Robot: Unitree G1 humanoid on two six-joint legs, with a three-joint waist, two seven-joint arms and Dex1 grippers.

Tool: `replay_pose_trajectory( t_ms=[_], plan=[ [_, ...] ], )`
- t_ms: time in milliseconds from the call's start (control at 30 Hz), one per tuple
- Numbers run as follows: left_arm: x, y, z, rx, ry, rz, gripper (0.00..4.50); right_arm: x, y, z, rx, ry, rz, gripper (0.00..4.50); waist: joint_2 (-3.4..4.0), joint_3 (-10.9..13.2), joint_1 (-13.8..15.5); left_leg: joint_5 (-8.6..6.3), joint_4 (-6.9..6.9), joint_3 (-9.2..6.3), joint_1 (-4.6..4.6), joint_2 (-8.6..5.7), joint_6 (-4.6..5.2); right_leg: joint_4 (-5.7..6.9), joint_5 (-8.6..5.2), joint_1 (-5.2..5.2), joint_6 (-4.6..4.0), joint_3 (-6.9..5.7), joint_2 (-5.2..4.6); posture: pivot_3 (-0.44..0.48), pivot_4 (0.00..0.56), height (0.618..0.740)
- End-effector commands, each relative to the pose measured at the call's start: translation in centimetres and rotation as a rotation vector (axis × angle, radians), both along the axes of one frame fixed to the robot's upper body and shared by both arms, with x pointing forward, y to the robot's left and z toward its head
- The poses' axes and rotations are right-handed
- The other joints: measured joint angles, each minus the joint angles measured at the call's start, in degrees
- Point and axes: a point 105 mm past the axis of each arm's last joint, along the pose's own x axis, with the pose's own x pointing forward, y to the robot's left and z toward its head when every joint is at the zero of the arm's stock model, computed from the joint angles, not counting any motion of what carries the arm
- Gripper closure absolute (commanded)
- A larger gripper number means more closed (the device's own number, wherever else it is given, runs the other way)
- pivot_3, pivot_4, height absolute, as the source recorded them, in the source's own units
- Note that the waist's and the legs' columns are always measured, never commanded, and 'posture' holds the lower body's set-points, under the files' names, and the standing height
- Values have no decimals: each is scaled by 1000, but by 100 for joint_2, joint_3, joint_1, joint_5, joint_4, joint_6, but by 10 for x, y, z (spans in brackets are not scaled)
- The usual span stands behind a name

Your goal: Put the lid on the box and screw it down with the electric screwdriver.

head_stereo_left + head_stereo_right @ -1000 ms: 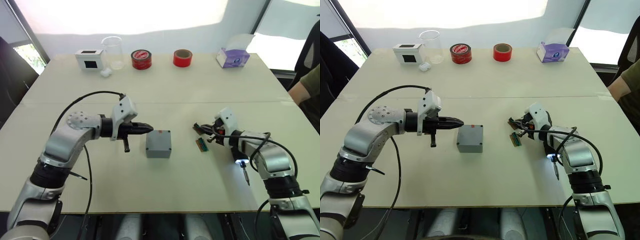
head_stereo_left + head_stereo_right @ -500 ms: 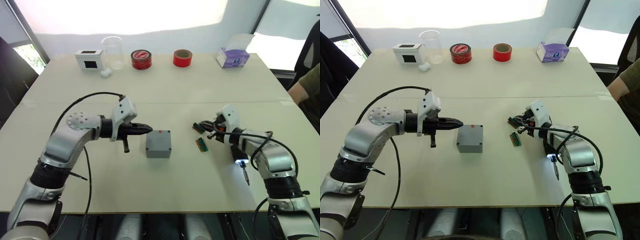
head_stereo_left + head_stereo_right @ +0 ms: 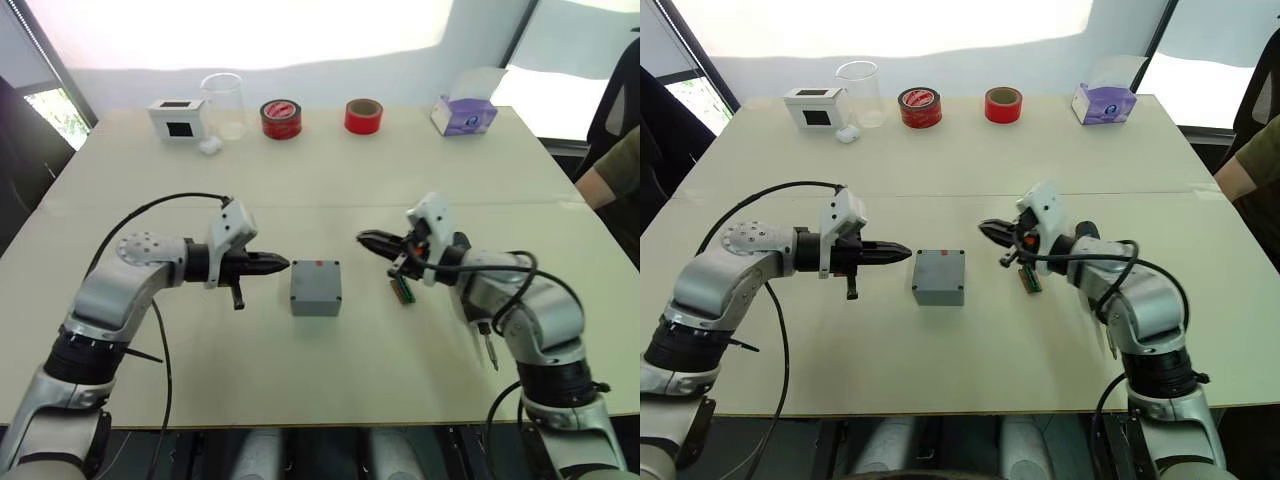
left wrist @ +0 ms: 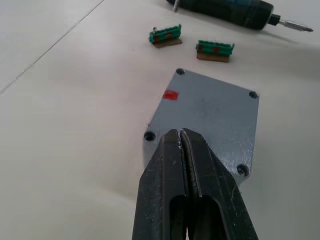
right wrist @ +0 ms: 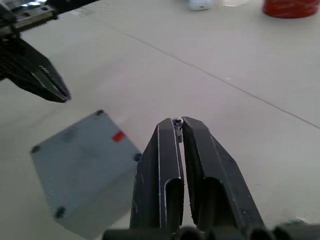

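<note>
Your left pincer (image 3: 283, 264) hangs low over the bench (image 3: 330, 170) with its fingers pressed together on nothing, tips aimed at the grey box (image 3: 316, 287), which sits just beyond them, close but apart. The lid (image 4: 210, 112) already lies flat on the box, square to it, with a screw hole at each corner and a small red mark near the edge farthest from you.

Your right pincer (image 3: 364, 239) hovers on the opposite side of the box, tips turned toward the left pincer, so the box lies between the two and slightly below. Its fingers (image 5: 202, 150) are closed on a small screw (image 5: 177, 123), held at the very tips.

The electric screwdriver (image 4: 225, 9) lies flat on the bench behind your right pincer, past the box from your left one. Its long axis runs roughly crosswise to the left pincer's line, metal bit pointing toward you. Two small green pieces (image 4: 214, 49) rest between it and the box.
</note>
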Motion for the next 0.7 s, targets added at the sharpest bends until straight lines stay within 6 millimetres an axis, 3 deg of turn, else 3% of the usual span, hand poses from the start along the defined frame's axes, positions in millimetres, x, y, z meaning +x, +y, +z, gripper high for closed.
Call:
replay_pose_trajectory(
  t_ms=[33, 700],
  plan=[
    [-8, -3, 9, -16, -31, -18, 4500, -8, 9, 2, 8, -33, 23, 4329, 0, 0, 15, 0, 1, 0, 0, -3, 0, 0, 0, 2, 0, 0, -3, 0, 150, 740],
    [-10, -9, 5, -18, -28, -14, 4500, 0, 15, -12, -22, -13, 12, 4329, 0, 0, -17, 1, 1, -1, 0, -1, -1, 2, 0, 0, 0, 0, 0, 0, 150, 740]
  ],
)
